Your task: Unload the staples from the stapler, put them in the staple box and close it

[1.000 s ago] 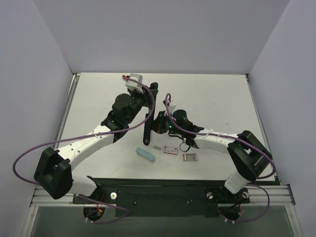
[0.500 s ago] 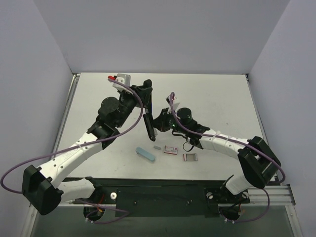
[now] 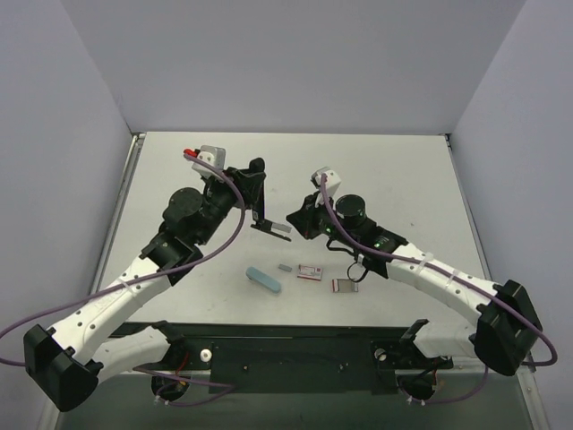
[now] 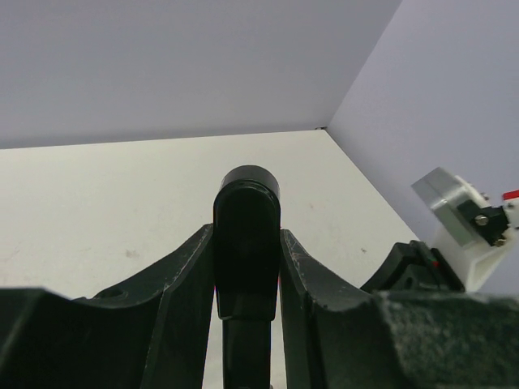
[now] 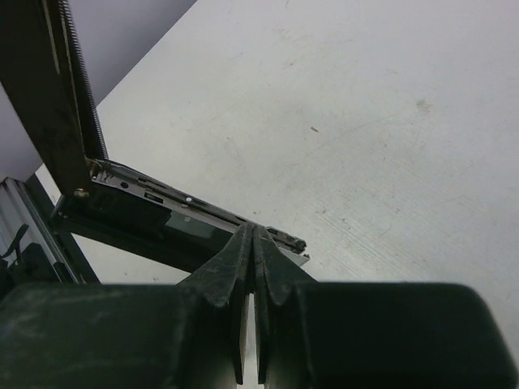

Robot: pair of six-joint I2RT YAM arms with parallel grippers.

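Top external shows the staples (image 3: pixel 285 267) lying on the table (image 3: pixel 403 179), left gripper (image 4: pixel 247 243) clamping the opened stapler (image 4: pixel 247 194) aloft — right gripper's (image 5: pixel 254 233) jaws pinched together at its magazine, seemingly empty — so next, confirm the rail is bare.

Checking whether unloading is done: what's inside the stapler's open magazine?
In the stapler, the exposed magazine channel looks dark and bare; no staple strip shows there. Its front end sticks out just past the shut fingertips of the right gripper.

Probably a lab test cell: white table (image 3: pixel 403 179) boxed by plain walls (image 3: pixel 295 63).
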